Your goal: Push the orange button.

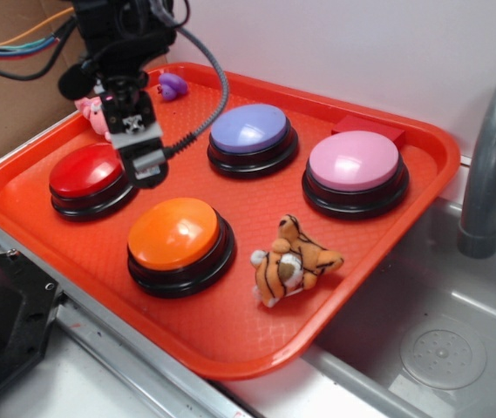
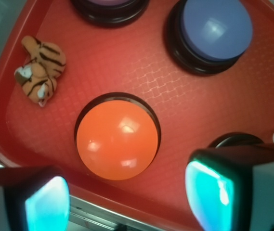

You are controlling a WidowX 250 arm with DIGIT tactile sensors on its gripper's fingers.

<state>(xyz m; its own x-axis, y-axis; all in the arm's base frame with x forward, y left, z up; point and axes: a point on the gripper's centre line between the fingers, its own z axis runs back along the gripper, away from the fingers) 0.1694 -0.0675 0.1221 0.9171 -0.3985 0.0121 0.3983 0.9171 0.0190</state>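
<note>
The orange button (image 1: 178, 233) (image 2: 116, 143), a glossy dome on a black base, sits at the front of the red tray (image 1: 230, 335). My gripper (image 1: 146, 165) (image 2: 127, 204) hovers above the tray, just behind and left of the orange button, between it and the red button (image 1: 86, 170). In the wrist view the two fingers (image 2: 45, 202) stand wide apart with nothing between them, and the orange dome lies just ahead of them. The gripper is open and touches no button.
A purple-blue button (image 1: 249, 129) (image 2: 216, 29) and a pink button (image 1: 354, 161) stand at the tray's back. A plush tiger (image 1: 293, 261) (image 2: 38, 70) lies right of the orange button. Small toys (image 1: 172, 85) sit at the back left. A faucet (image 1: 492, 157) and sink (image 1: 439, 348) are on the right.
</note>
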